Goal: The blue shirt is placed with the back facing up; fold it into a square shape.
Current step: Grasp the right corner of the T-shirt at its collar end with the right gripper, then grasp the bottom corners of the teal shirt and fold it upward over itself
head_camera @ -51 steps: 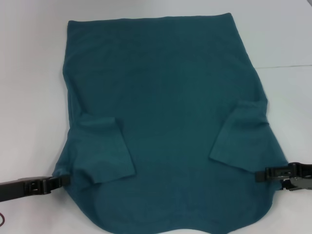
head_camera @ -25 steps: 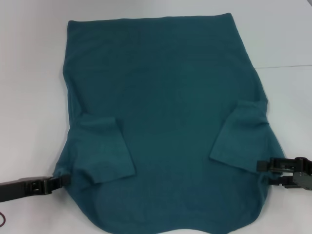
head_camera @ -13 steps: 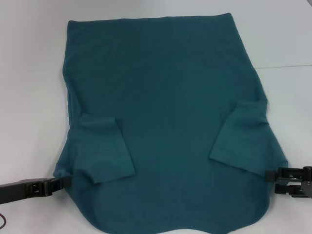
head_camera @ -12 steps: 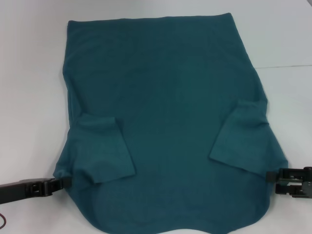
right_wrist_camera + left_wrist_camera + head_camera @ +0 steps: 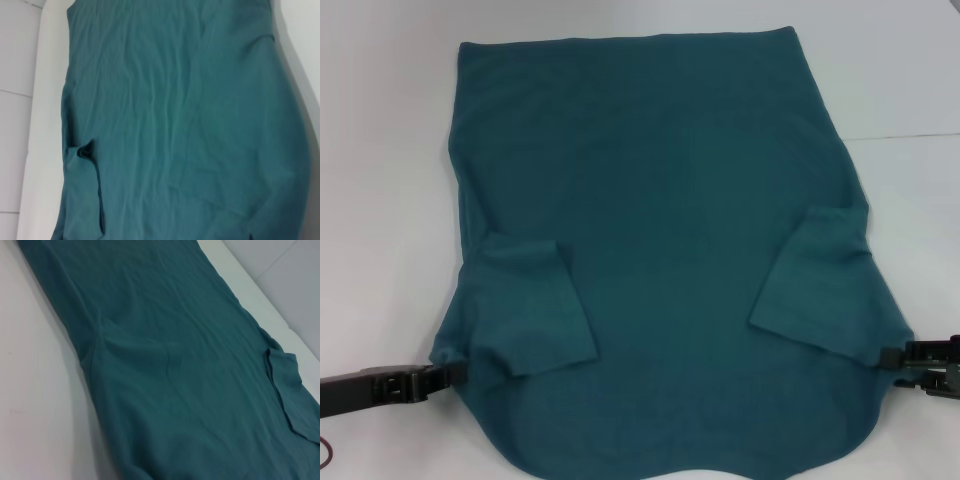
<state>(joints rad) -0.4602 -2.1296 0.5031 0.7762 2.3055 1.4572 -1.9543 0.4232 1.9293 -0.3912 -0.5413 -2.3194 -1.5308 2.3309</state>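
Note:
The blue shirt [image 5: 660, 230] lies flat on the white table, plain back up, with both short sleeves folded inward onto it. Its hem is at the far edge and its collar end is near me. My left gripper [image 5: 448, 372] is at the shirt's near left edge, by the folded left sleeve [image 5: 525, 310], shut on the fabric edge. My right gripper [image 5: 892, 358] is at the near right edge, its tip touching the fabric below the folded right sleeve [image 5: 820, 285]. Both wrist views show only the shirt [image 5: 190, 365] [image 5: 175, 120] spread on the table.
The white table [image 5: 380, 200] surrounds the shirt on all sides. A thin seam line [image 5: 910, 135] crosses the table at the right. A dark cable [image 5: 325, 452] shows at the near left corner.
My right gripper drew back slightly outward at the shirt's right edge. My left gripper sank slightly and otherwise stayed. The shirt has barely moved.

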